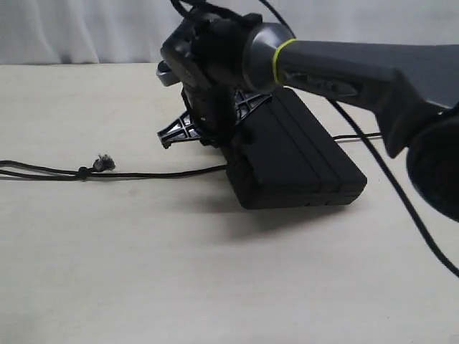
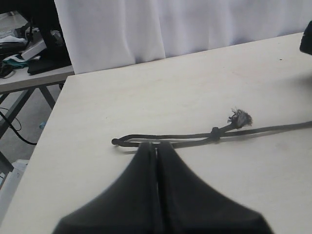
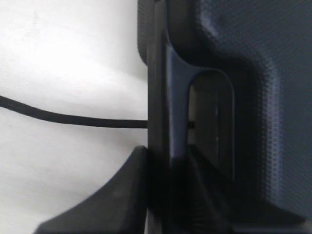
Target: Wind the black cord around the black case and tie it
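The black case (image 1: 301, 158) rests on the table, tilted, with its handle end raised. My right gripper (image 1: 215, 129) reaches over from the right and is shut on that handle. In the right wrist view its fingers (image 3: 122, 195) clamp the handle bar of the case (image 3: 253, 73). The black cord (image 1: 165, 174) runs left from under the case, with a knot and frayed tuft (image 1: 105, 163). My left gripper (image 2: 156, 145) is shut, its tips well above the table; the cord is not pinched.
The right arm (image 1: 344, 68) spans the upper right of the exterior view, with a glossy cable (image 1: 401, 193) hanging from it. The table's left edge (image 2: 44, 141) and a cluttered side table (image 2: 29, 58) show in the left wrist view.
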Action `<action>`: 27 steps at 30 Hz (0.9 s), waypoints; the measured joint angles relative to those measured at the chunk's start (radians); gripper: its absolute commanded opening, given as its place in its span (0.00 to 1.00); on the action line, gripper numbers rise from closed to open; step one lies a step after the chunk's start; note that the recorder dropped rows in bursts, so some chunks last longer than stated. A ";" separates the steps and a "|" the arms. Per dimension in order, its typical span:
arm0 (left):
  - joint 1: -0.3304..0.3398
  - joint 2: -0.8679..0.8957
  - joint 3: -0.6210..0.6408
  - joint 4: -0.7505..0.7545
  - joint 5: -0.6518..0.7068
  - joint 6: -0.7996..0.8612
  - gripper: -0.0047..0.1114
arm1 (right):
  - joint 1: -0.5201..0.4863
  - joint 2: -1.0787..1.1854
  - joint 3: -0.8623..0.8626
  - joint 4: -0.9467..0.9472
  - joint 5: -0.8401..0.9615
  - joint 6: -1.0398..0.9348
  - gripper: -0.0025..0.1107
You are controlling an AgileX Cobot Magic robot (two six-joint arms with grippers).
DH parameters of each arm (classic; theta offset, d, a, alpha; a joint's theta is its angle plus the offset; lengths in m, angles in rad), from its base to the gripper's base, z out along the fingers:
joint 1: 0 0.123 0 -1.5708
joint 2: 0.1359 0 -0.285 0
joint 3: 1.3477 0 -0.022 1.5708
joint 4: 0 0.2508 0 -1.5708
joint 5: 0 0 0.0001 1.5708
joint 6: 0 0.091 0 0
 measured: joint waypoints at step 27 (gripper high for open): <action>0.000 0.000 0.000 0.000 0.000 0.000 0.04 | -0.591 -0.277 -0.002 0.410 0.125 -0.449 0.06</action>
